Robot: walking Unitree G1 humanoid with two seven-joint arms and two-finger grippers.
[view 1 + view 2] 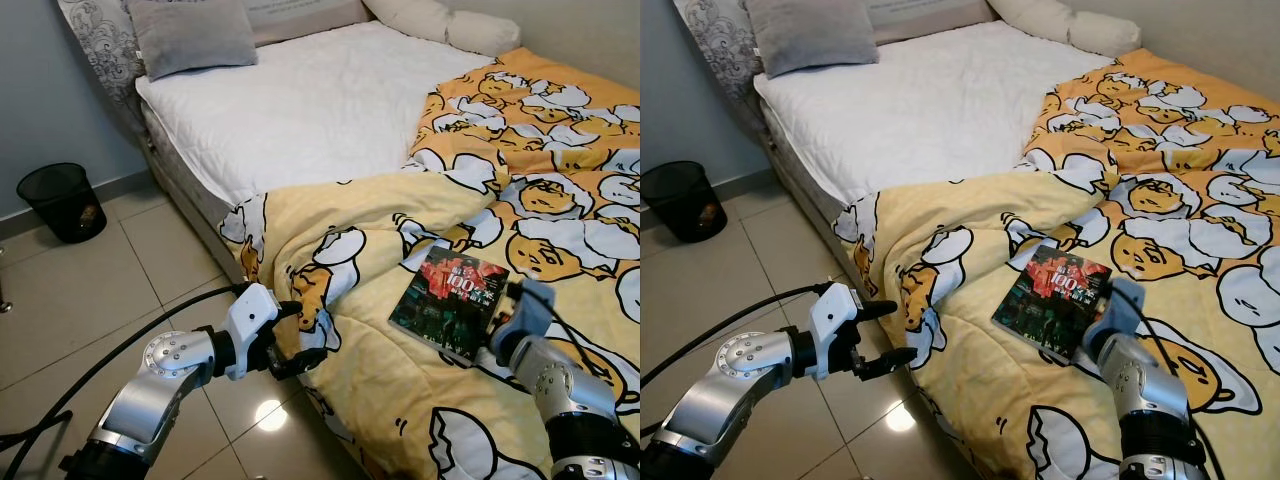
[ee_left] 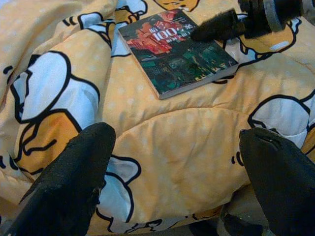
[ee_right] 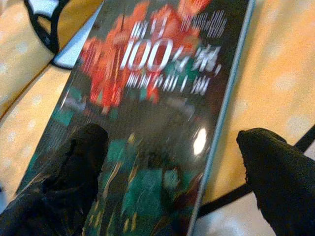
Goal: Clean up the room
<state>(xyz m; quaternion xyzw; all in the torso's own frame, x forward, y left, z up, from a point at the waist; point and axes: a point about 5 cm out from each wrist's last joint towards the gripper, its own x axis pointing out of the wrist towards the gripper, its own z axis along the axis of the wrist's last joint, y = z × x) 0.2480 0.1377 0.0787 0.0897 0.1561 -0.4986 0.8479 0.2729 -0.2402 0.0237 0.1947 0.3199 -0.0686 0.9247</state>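
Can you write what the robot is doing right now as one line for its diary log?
left gripper: open, at hanging blanket edge | right gripper: open, over book | book: flat on blanket

You are looking at a home bedroom: a bed (image 1: 300, 120) with a white mattress cover is lying beyond the fingers, carrying a grey pillow (image 1: 190, 35) and a cartoon-print yellow duvet (image 1: 520, 180), beside a tiled floor (image 1: 100, 290).
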